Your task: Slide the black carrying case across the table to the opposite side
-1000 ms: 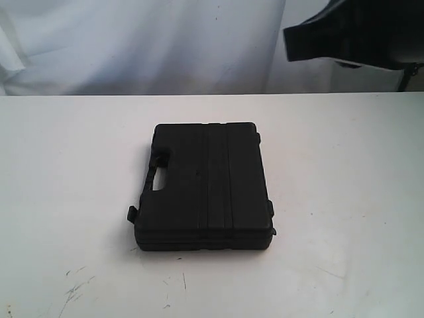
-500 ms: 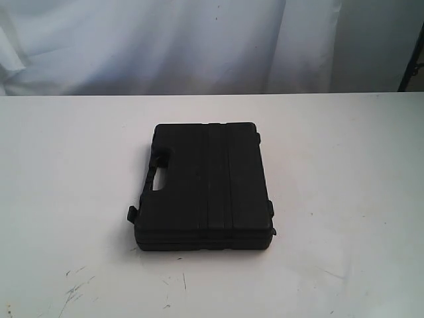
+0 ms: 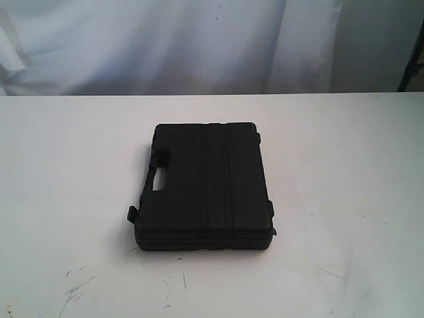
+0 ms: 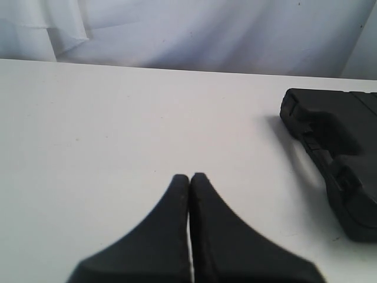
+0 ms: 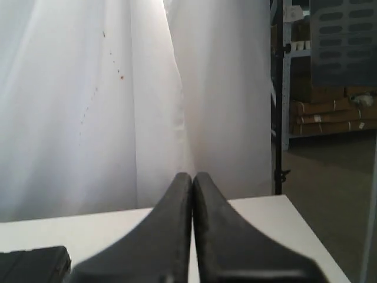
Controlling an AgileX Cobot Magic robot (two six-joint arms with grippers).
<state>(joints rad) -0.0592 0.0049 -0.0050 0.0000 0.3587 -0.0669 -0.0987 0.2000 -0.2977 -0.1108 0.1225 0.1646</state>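
The black carrying case (image 3: pixel 205 185) lies flat and closed near the middle of the white table (image 3: pixel 344 199), its handle cut-out on its left side. No arm shows in the exterior view. In the left wrist view the left gripper (image 4: pixel 189 177) is shut with nothing in it, above bare table, and the case (image 4: pixel 341 153) lies well off to one side. The right gripper (image 5: pixel 192 175) is also shut and empty, held above the table (image 5: pixel 265 212) facing the cloth backdrop; a corner of the case (image 5: pixel 32 262) shows low in that view.
A white cloth backdrop (image 3: pixel 165 40) hangs behind the table's far edge. Dark scratches (image 3: pixel 76 288) mark the tabletop near the front left. A black stand (image 5: pixel 280 106) and shelves with boxes (image 5: pixel 330 88) lie beyond the table's end in the right wrist view.
A dark arm part seen at the top right one second ago has left the exterior view. The case has not moved.
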